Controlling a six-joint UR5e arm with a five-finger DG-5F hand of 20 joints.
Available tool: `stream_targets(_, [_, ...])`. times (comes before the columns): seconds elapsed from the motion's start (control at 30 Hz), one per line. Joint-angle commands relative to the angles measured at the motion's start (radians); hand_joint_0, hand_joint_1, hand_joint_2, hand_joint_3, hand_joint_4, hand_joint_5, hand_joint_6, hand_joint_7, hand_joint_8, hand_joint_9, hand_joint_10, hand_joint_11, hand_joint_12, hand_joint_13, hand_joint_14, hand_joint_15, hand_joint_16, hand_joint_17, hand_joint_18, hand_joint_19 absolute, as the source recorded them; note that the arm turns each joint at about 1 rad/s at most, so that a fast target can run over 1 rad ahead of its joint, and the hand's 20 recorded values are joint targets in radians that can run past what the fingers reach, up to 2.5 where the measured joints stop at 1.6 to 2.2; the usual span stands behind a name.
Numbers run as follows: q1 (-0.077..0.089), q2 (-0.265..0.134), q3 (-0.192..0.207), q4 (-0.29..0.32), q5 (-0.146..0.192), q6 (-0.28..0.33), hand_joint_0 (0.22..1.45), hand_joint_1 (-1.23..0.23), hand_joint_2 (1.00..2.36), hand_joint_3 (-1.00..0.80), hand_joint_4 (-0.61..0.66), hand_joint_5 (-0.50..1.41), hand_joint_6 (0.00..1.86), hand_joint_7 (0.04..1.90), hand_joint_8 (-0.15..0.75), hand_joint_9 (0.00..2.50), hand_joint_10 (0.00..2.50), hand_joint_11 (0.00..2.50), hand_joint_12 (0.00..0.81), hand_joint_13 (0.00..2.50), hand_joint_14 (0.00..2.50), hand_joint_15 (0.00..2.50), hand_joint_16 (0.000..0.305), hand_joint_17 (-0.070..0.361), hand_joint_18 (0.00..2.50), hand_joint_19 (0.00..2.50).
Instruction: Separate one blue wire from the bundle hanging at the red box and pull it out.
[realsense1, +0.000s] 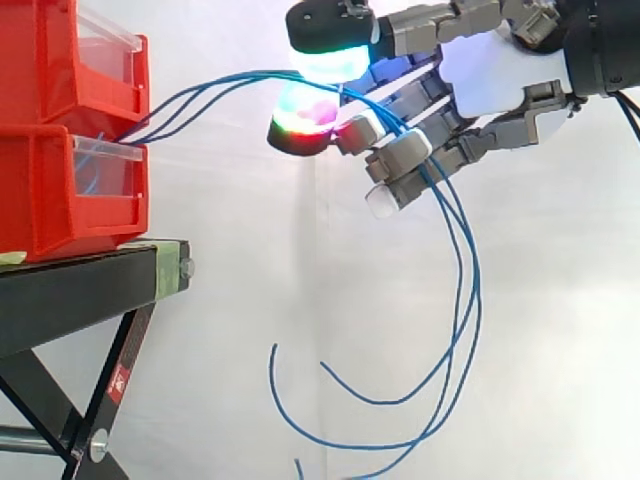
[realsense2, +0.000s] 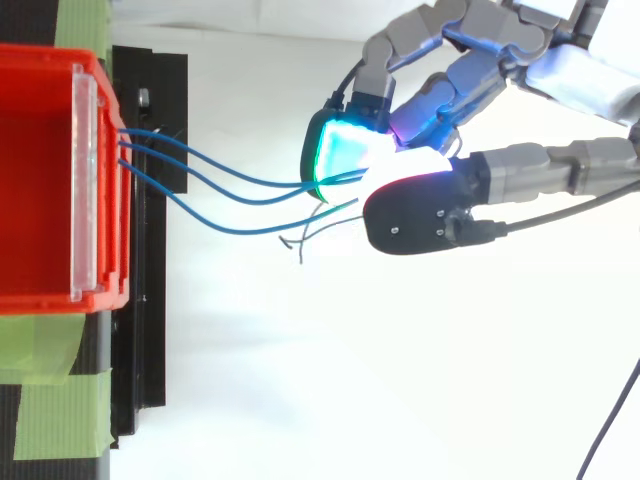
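- Side view: red bins (realsense1: 70, 190) stacked two high at 9 o'clock, on a black stand (realsense1: 80, 290). White curtain (realsense1: 560, 350) behind.
- Blue wires (realsense1: 215, 84) come out at the front of the bins where the upper one sits on the lower. They rise in a shallow arc toward 3 o'clock and reach the hand (realsense1: 490, 70) at 1 o'clock.
- Hand: fingers curled. Two glowing fingertips (realsense1: 330, 45) meet face to face, one above glowing green-cyan and one below glowing red-green, with the wires passing between them. Reads as a pinch on the wires; how many strands sit inside it, cannot tell.
- Remaining fingers bent, tips aimed toward 8 o'clock, and the wires run across them.
- Past the hand the wires drop toward 6 o'clock in long slack loops. Loose ends curl up near the bottom edge, touching nothing.
- Top view: three strands leave the bin front at 9 o'clock, fanned slightly apart, and converge at the pads near centre. The lowest strand runs a little apart from the other two.
- Green tape (realsense2: 50, 400) on the stand at 7 o'clock.
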Motion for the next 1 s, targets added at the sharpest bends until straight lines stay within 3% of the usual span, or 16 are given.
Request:
stream_targets(0.0, [0.001, 0.000, 0.001, 0.000, 0.000, 0.000, 0.69, -0.94, 1.02, -0.20, 0.12, -0.26, 0.94, 0.89, 0.270, 0.88, 0.01, 1.57, 0.415, 0.95, 0.18, 1.70, 0.053, 0.119, 0.73, 0.57])
stream_targets(0.47, [0.000, 0.000, 0.001, 0.000, 0.000, 0.000, 0.65, -1.01, 1.01, -0.35, 0.17, -0.28, 0.92, 0.91, 0.292, 0.76, 0.01, 1.54, 0.428, 0.86, 0.07, 1.67, 0.055, 0.123, 0.68, 0.55])
stream_targets(0.97, [0.000, 0.000, 0.001, 0.000, 0.000, 0.000, 0.52, -0.66, 1.00, -0.46, 0.18, -0.24, 0.91, 0.85, 0.337, 0.96, 0.01, 1.49, 0.448, 1.00, 0.12, 1.57, 0.056, 0.126, 0.76, 0.65])
